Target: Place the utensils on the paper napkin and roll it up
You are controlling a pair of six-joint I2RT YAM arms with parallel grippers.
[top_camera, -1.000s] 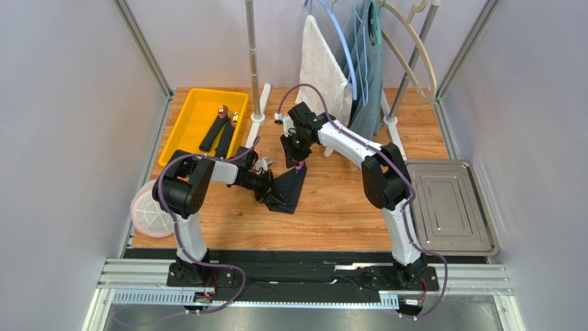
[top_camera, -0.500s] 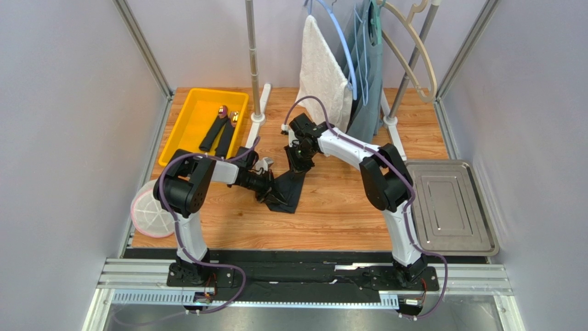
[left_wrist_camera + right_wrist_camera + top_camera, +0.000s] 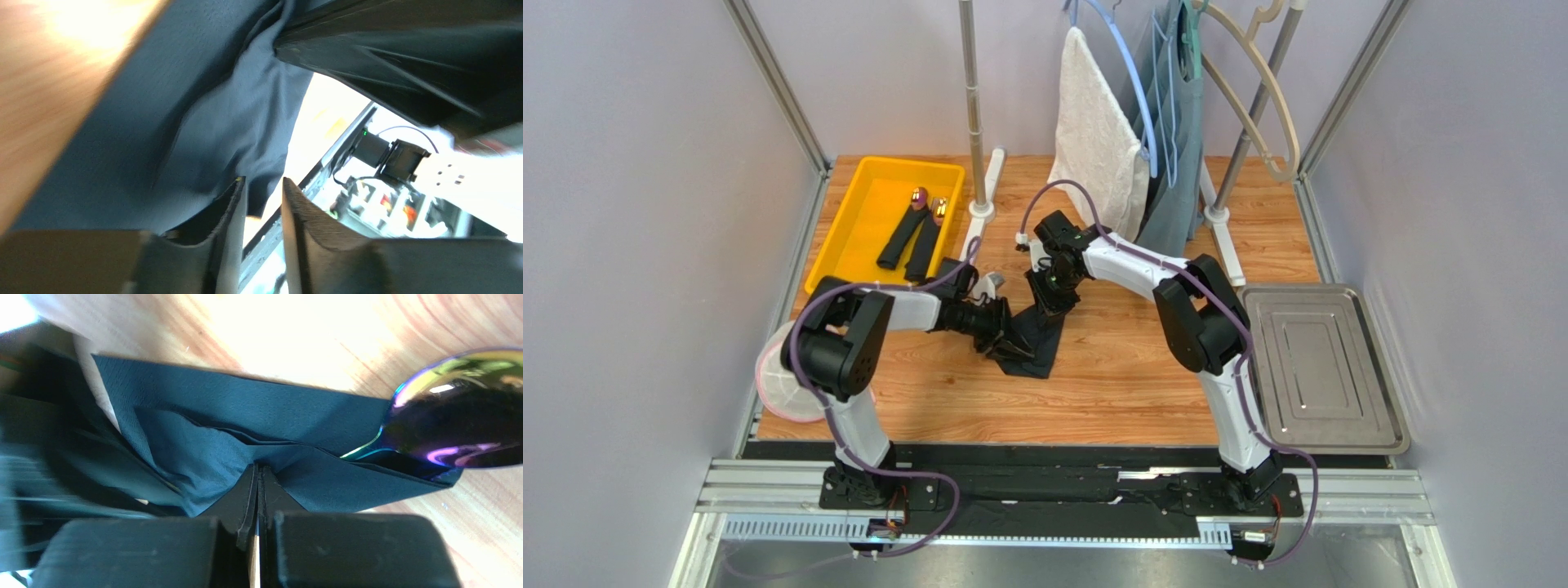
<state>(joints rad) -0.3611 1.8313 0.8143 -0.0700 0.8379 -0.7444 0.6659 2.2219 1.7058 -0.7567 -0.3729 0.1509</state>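
Observation:
The black paper napkin [image 3: 1038,343] lies crumpled on the wooden table between my two grippers. In the right wrist view an iridescent purple-gold spoon head [image 3: 457,425] sticks out of the napkin's [image 3: 258,416] folds at the right. My right gripper [image 3: 1053,294] [image 3: 258,468] is shut, pinching a crease of the napkin at its far end. My left gripper [image 3: 995,331] [image 3: 263,182] sits at the napkin's [image 3: 202,122] left edge, its jaws slightly apart with nothing between them. Two finished rolls of utensils [image 3: 906,245] in black napkins lie in the yellow bin [image 3: 852,227].
A metal tray [image 3: 1320,368] sits at the right edge. A white mesh disc [image 3: 787,374] hangs off the left edge. Rack posts at the back carry a white towel [image 3: 1093,116], a grey-blue garment [image 3: 1173,110] and hangers.
My right gripper came down onto the napkin's far end and shut on it. My left gripper's jaws parted and let the napkin go.

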